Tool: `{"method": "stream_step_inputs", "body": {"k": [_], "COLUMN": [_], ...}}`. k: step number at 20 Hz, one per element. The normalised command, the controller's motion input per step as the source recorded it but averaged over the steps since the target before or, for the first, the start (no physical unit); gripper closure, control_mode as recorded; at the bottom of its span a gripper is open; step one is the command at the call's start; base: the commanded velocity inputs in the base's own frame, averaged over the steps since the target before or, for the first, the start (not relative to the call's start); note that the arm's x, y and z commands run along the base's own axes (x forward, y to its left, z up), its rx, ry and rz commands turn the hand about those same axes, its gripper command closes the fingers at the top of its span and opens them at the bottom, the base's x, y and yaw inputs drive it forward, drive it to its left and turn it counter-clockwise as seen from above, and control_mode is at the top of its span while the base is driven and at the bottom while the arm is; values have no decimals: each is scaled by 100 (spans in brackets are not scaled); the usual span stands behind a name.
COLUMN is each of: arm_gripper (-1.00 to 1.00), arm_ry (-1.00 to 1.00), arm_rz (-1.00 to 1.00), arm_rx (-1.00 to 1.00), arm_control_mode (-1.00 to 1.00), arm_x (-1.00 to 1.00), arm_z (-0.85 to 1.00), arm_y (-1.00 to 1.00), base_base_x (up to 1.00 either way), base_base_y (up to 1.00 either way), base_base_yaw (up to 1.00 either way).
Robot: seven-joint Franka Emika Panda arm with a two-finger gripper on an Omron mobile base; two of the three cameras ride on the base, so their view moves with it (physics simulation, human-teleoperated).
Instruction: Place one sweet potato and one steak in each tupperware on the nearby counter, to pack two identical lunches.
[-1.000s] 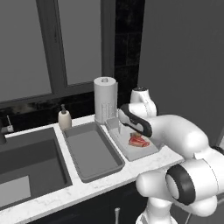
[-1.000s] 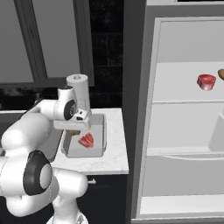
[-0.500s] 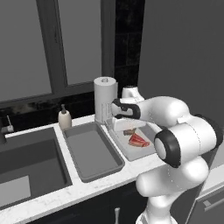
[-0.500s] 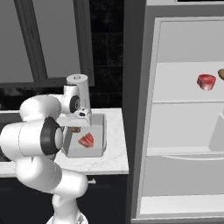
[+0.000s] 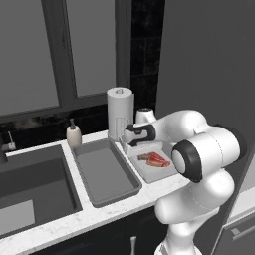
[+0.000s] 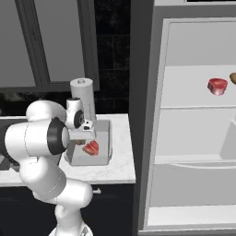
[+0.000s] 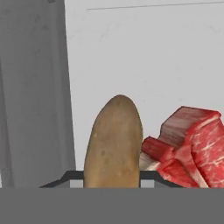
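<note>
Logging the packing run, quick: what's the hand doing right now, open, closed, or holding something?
Hand: over the right tupperware beside the steak; sweet potato lies right at its fingertips, but open or closed cannot be told.

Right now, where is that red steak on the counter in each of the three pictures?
Left base view: steak right of centre, in the right tupperware.
Right base view: steak left of centre.
Hand view: steak lower right, beside the sweet potato.
Shared landmark: paper towel roll behind it.
</note>
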Motion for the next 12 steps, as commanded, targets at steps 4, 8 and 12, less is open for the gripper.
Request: {"method": "stream_step_inputs", "body": {"k": [4, 8, 12], "arm_gripper": [100, 100, -100], "arm_ry": [0, 0, 0], "arm_rz": [1, 0, 0], "arm_rx": [0, 0, 0], "arm_control_mode": [-100, -100, -100], "arm_x": [3, 6, 7], "arm_z": [-5, -6, 0], "arm_y": [2, 2, 10], "base_base_x": [0, 0, 0], "base_base_y": [0, 0, 0], "base_base_yaw": [0, 0, 0]}}
